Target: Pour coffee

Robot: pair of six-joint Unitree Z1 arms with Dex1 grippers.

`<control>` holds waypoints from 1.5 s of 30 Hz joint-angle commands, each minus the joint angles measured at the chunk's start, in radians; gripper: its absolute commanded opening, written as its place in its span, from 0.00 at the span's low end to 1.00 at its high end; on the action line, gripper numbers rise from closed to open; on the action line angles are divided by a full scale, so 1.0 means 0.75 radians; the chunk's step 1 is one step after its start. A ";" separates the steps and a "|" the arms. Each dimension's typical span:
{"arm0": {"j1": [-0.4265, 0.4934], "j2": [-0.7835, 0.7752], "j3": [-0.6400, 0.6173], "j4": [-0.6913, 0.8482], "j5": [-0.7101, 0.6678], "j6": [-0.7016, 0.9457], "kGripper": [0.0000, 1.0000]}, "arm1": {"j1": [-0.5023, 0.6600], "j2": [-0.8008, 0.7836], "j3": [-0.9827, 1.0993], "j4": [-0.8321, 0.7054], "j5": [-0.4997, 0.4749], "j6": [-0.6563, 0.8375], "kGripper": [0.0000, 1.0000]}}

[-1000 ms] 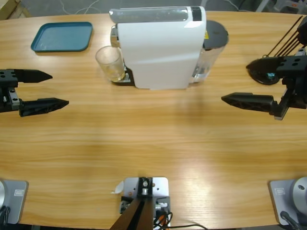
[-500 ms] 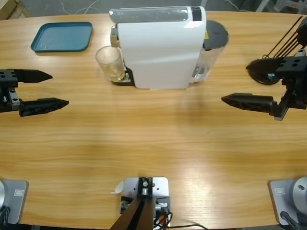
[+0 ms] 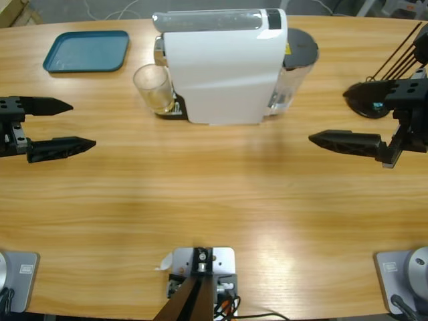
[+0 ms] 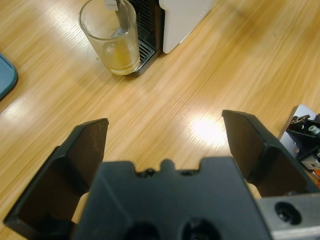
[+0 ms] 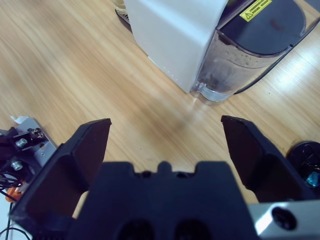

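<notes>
Nothing has moved since the earlier frames: both arms sit parked at the worktop's (image 3: pixel 214 200) ends. Left hand (image 3: pixel 60 124) is spread wide and holds nothing; ahead of it and slightly to one side, well apart, stands the clear glass (image 4: pixel 111 37) with the coffee (image 4: pixel 120 56), a shallow amber layer at its bottom, on the drip grate of the white coffee machine (image 3: pixel 224 67). A blue tray (image 3: pixel 87 51) lies beyond the left hand. Right hand (image 5: pixel 162 142) is likewise wide open and empty, facing the machine's water tank (image 5: pixel 245 60). Judging by this, the reach has not begun; next the left hand likely needs to advance and close around the glass.
</notes>
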 commanded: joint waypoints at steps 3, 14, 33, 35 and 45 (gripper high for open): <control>-0.013 -0.003 0.038 -0.007 -0.024 0.005 1.00 | 0.006 -0.004 0.051 -0.009 0.010 -0.011 1.00; -0.013 0.003 0.038 -0.007 -0.024 0.003 1.00 | 0.006 -0.002 0.051 -0.009 0.004 -0.011 1.00; -0.014 0.157 0.018 -0.104 -0.022 0.078 1.00 | 0.006 0.041 0.041 -0.013 0.010 -0.011 1.00; -0.014 0.197 0.009 -0.128 -0.022 0.097 1.00 | 0.006 0.054 0.037 -0.013 0.010 -0.011 1.00; 0.004 0.504 -0.197 -0.220 -0.055 0.259 1.00 | 0.006 0.086 0.027 -0.015 0.009 -0.011 1.00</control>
